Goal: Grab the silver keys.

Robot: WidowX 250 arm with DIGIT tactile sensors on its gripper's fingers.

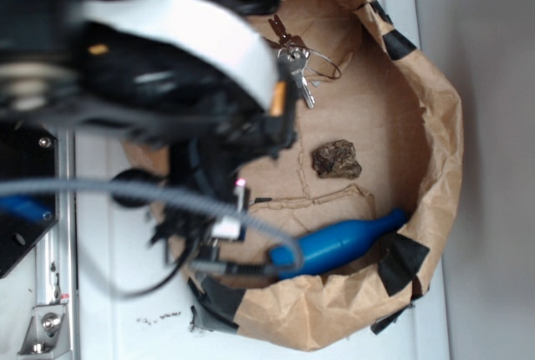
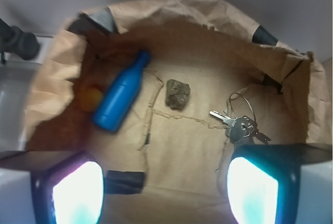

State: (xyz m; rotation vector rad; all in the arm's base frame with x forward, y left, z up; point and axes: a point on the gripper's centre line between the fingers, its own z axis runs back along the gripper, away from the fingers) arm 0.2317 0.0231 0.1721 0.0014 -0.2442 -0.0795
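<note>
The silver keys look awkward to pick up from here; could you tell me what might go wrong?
The silver keys lie flat and fanned on thin wire rings, so the open gripper might catch one ring or slip off. They sit near the paper wall, which a finger could snag.

A white table (image 1: 117, 293) bears a shallow tub of crumpled brown paper (image 1: 435, 126), its rolled rim patched with black tape (image 1: 401, 261). The paper floor is creased and torn in thin lines. Beyond the table's right edge lies a plain grey surface (image 1: 493, 168). At the left stand a metal rail (image 1: 63, 235) and bracket (image 1: 46, 327). The light is soft and even.
</note>
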